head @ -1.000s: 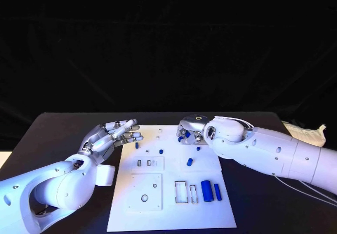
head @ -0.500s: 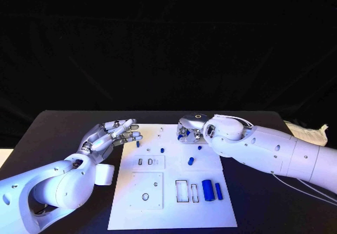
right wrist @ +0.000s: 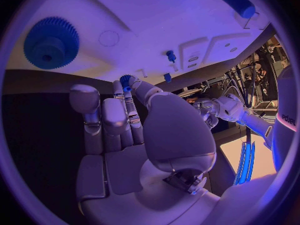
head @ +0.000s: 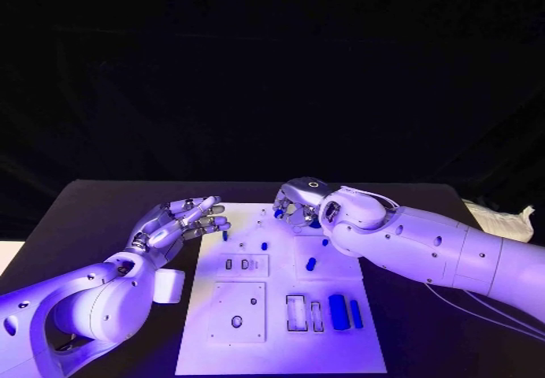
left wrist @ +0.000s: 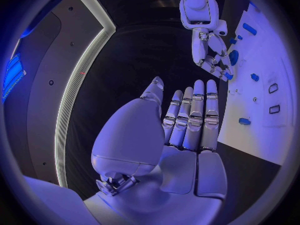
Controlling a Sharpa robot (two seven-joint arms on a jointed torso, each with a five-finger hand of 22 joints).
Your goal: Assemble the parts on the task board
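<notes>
The white task board [head: 278, 339] lies in the middle of the black table. On it are a thick blue cylinder [head: 337, 307], a slimmer one [head: 355, 313], a short blue piece [head: 310, 264] and small blue pegs [head: 264, 244]. My right hand [head: 298, 209] hovers over the board's far end and pinches a small blue gear [right wrist: 127, 80] between thumb and finger. A large blue gear [right wrist: 51, 42] sits on the board just to the right of those fingers. My left hand [head: 182, 220] hangs by the board's far left corner, fingers straight [left wrist: 190, 115], holding nothing.
The board carries a raised white block [head: 239, 311] with a round hole and narrow rectangular slots [head: 293, 311] near its front. A crumpled white sheet [head: 500, 216] lies at the table's right edge. A thin cable [head: 477, 311] runs along my right arm.
My right hand has moved a little left and farther back over the board's far end, carrying the small blue gear. The left hand has barely moved.
</notes>
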